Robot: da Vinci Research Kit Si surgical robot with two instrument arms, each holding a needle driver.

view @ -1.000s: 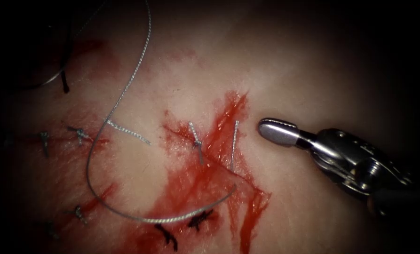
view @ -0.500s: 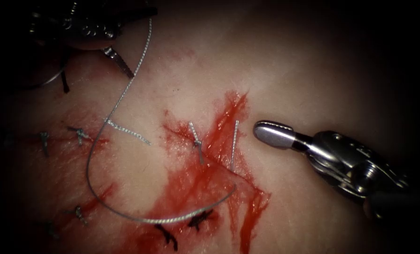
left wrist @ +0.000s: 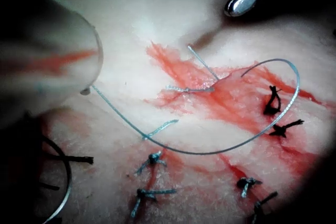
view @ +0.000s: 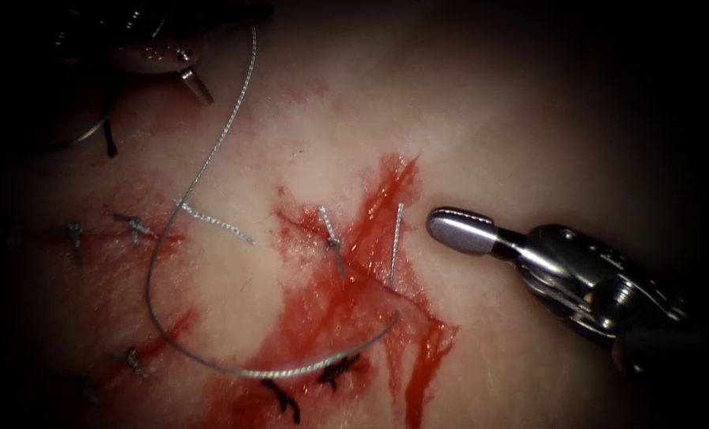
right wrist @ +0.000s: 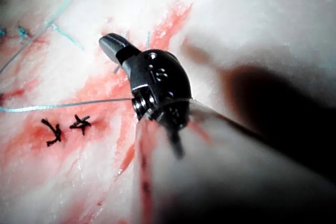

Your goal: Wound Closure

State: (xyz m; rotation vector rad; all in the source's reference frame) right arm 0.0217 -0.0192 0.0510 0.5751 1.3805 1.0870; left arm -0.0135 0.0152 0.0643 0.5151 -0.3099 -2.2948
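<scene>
I find nothing to read here: no letters, numbers, brand marks or signs that I can make out anywhere in these views.
</scene>
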